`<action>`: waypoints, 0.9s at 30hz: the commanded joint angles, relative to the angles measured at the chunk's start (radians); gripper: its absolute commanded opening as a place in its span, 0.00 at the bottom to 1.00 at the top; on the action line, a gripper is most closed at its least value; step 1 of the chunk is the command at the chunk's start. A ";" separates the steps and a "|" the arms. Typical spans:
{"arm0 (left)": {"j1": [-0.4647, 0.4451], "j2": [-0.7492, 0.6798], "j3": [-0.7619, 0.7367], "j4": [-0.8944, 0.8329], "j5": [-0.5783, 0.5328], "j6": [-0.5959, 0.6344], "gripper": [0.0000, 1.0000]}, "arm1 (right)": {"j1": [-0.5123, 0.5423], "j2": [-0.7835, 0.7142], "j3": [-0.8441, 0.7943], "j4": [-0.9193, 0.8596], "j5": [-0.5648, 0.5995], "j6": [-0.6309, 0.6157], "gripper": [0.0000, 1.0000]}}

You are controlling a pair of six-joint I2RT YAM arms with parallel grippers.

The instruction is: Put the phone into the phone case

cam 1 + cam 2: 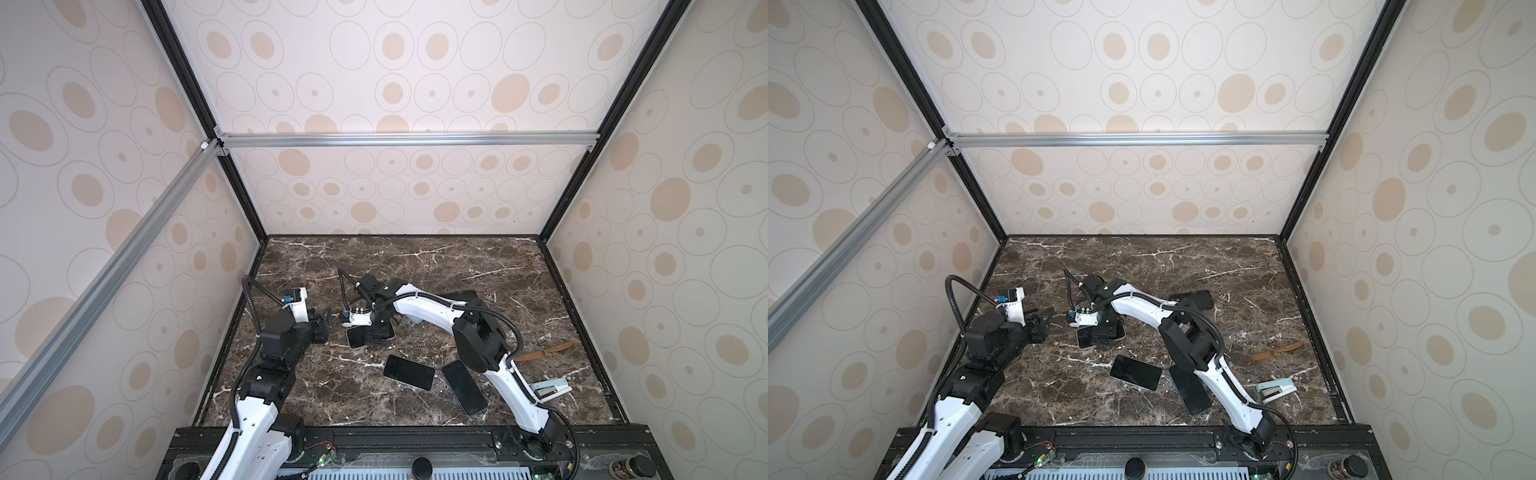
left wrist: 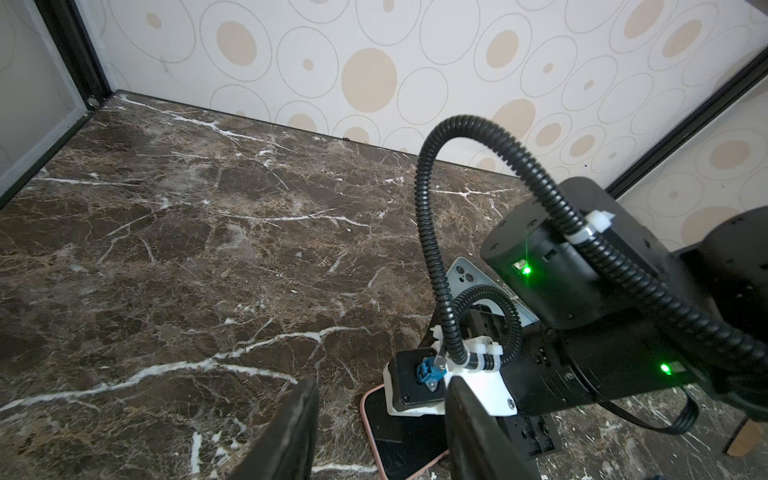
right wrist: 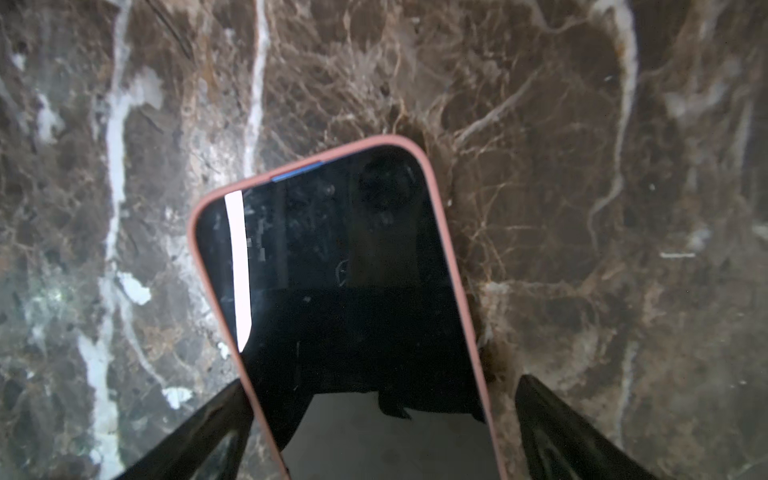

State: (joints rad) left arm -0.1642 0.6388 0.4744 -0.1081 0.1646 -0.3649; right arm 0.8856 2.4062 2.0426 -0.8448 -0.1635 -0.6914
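The phone [image 1: 355, 337] is mostly hidden under the right gripper [image 1: 379, 332] in both top views; its near end is cut off in the right wrist view. It lies screen-up in the pink case [image 3: 432, 178] on the table [image 3: 582, 208]. The right arm is bent down over it, jaws spread wide. The left gripper [image 2: 380, 386] is held near, jaws apart, empty.

- Left arm [image 1: 253, 419], right arm [image 1: 424, 309]: white moulded link shells, black cylindrical joint housings.
- Black corrugated conduit [image 2: 428, 232] looped along each arm, bound with white zip ties [image 2: 598, 220].
- Green status lights [image 2: 527, 271] on two black housings.
- Blue connector [image 2: 428, 369] beside a white bracket [image 2: 482, 390].
- Left gripper [image 2: 380, 384], right gripper [image 3: 384, 381]: black tapering fingers, seemingly glossy, though blurred.
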 commanded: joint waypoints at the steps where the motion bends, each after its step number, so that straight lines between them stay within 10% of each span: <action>1: 0.001 -0.013 -0.002 -0.004 -0.014 0.027 0.50 | 0.012 0.054 0.035 -0.067 0.048 -0.045 0.99; 20: 0.002 -0.001 -0.003 -0.008 -0.028 0.023 0.50 | 0.013 0.122 0.153 -0.191 -0.095 -0.024 0.63; 27: 0.002 -0.018 -0.006 -0.011 -0.045 0.019 0.50 | 0.013 0.112 0.147 0.008 0.051 0.233 0.58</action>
State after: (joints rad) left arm -0.1642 0.6357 0.4660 -0.1135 0.1421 -0.3614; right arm 0.8959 2.4893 2.1979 -0.9348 -0.1837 -0.6006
